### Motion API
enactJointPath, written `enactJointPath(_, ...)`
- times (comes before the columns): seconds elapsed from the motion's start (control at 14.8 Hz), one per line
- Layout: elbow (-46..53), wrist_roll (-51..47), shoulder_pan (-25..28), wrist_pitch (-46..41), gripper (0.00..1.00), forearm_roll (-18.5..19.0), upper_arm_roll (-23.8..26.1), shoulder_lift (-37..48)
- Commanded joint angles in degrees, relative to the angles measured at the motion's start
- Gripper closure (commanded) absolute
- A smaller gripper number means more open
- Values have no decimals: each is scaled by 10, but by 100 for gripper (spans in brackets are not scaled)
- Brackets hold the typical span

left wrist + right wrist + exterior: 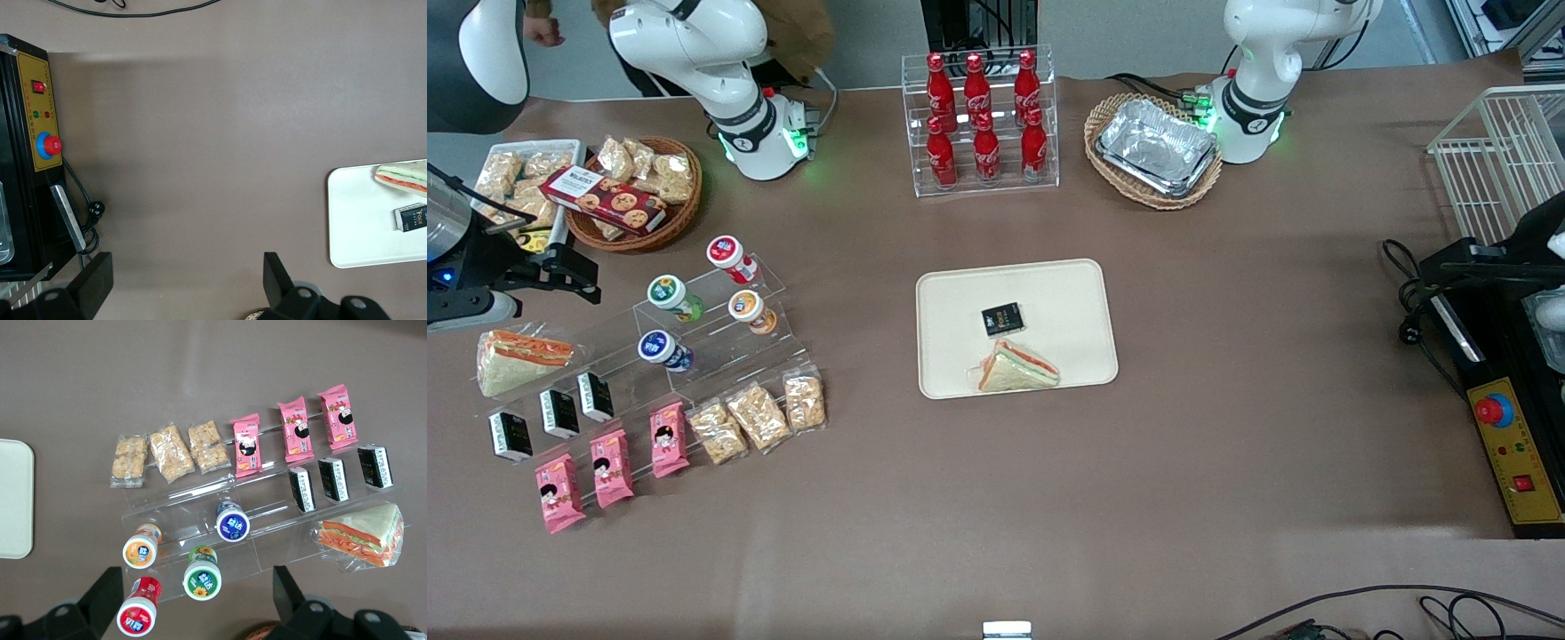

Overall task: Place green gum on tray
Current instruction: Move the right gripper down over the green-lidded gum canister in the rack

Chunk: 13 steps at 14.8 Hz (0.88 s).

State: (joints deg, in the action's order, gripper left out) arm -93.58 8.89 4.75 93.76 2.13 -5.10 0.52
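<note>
Front view: brown counter (pixel 1227 427) w/ cream tray (pixel 960 356) at centre, already carrying a wrapped sandwich (pixel 1018 369) and a small black packet (pixel 1002 319). Toward the working arm's end stands a clear stepped acrylic shelf (pixel 774 276) w/ four gum bottles. Green gum (pixel 673 296) sits on it, untouched, between the red-lidded bottle (pixel 730 254) and the blue-labelled one (pixel 663 349), orange-labelled one (pixel 751 310) beside it.

Right wrist view looks straight down on the same display: green gum (pixel 201 579) lies between the two tool fingers (pixel 100 597), lower down and not touched. Tool (pixel 193 607) hangs above the shelf, jaws spread wide, empty.

Step, as I read it: approach, pre-grasp. Nothing lifted yet. Next move calls for a descent centred on the white lid, fingers clearing the red and orange neighbours, which stand close; then close, lift, carry to bare tray area away from the sandwich.

Hard to see: tool mostly cut off at frame edge in the front view; fingertips cropped in the wrist view; shelf steps hard to trace, being clear.
</note>
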Motion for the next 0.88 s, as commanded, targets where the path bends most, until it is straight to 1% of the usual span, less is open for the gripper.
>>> enactJointPath(0.0, 15, 9, 0, -7, 0, 0, -3, -4)
enactJointPath(0.27, 12, 9, -1, -17, 0, -4, -14, -7)
enactJointPath(0.34, 7, 12, 0, -22, 0, -16, -18, -6)
enactJointPath(0.41, -2, 24, 0, -23, 0, -22, -23, -3)
enactJointPath(0.61, -35, 107, 0, -14, 0, -22, -34, 18)
enactJointPath(0.81, -83, 132, 2, 4, 0, -22, -38, 51)
